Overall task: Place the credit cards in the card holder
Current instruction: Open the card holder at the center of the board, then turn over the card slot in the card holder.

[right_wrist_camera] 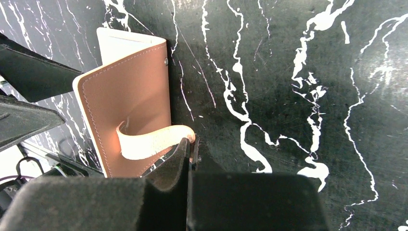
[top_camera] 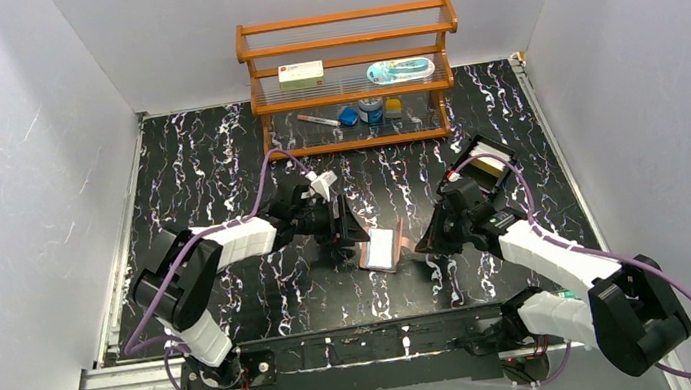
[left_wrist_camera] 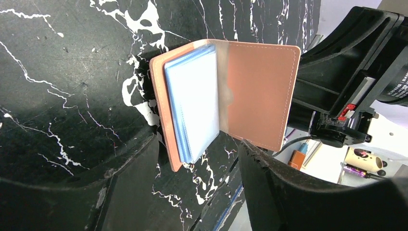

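The wallet (top_camera: 381, 249) is open on the black table (top_camera: 216, 162), in the middle, between the two arms. Its clear pockets (left_wrist_camera: 195, 106) face up and look pale blue. I cannot tell if a card is inside them. The pink cover (right_wrist_camera: 130, 101) has a little strap (right_wrist_camera: 149, 142). The right gripper (right_wrist_camera: 190, 147) has its fingers pressed together on the end of that strap. The left gripper (left_wrist_camera: 198, 144) is just beside the other side of the wallet, with its fingers (left_wrist_camera: 130, 192) wide apart and nothing between them. At the back of the table stands a wooden shelf (top_camera: 351, 78) with a white box (top_camera: 301, 74) on it. A black tray (top_camera: 486, 158) sits behind the right arm.
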